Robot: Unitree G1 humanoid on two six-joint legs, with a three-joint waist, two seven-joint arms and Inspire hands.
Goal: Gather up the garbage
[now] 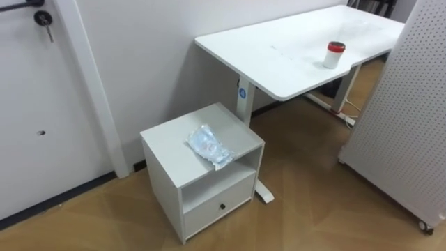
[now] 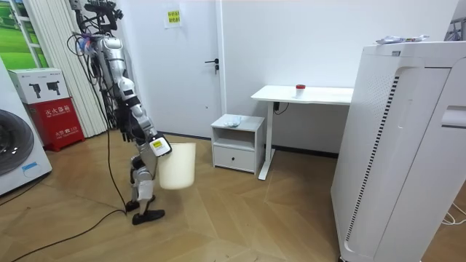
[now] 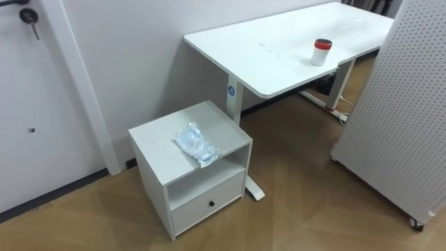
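A crumpled clear plastic bag lies on top of a low white bedside cabinet, near its front right edge; the room view shows the same bag. There I stand on the wooden floor about a metre from the cabinet, on the room view's left, facing it. My right hand is at the rim of a cream waste bin and holds it off the floor in front of my legs.
A white desk stands right of the cabinet, with a small red-lidded cup on it. A white perforated panel on wheels closes off the right side. A door is at the left.
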